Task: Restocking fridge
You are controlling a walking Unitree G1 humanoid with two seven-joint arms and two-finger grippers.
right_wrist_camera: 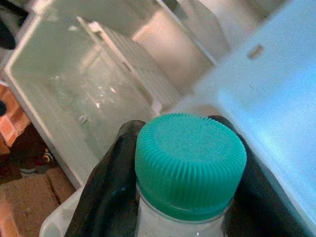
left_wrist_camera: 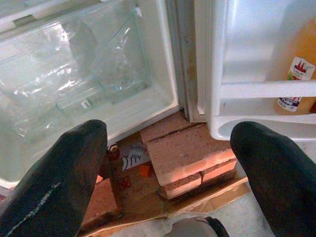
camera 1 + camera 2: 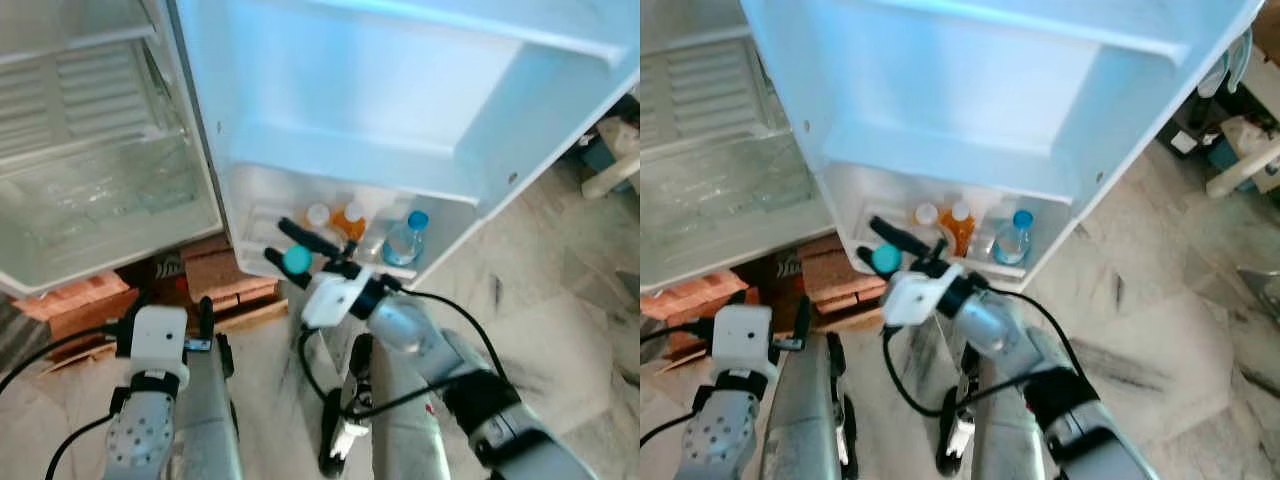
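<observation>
The right gripper (image 3: 292, 249) sits near the centre of the head views, its black fingers clamped on a bottle with a teal cap (image 3: 297, 260). In the right wrist view the ribbed cap (image 1: 190, 160) is close up, a black finger (image 1: 106, 182) pressed against each side of the neck. The bottle is held just in front of the lowest door shelf (image 3: 262, 232) of the open fridge door (image 3: 380, 90), at that shelf's 8 o'clock corner; whether it touches the rail I cannot tell.

In that shelf stand three bottles already: a white-capped one (image 3: 317, 215), an orange one (image 3: 349, 220) just beside it, and at 3 o'clock of them a clear bottle with a blue cap (image 3: 405, 240).

The left gripper (image 2: 168, 177) hangs low at 7 o'clock in the left eye view (image 3: 205, 330), its fingers spread wide apart and holding nothing — the left wrist view looks between them at a stack of bricks (image 2: 185, 153) on cardboard under the fridge.

At 10 o'clock the fridge cabinet stands open, with a clear crisper drawer (image 3: 100, 200) at its bottom. The pale stone floor (image 3: 560, 290) spreads out at 4 o'clock.
</observation>
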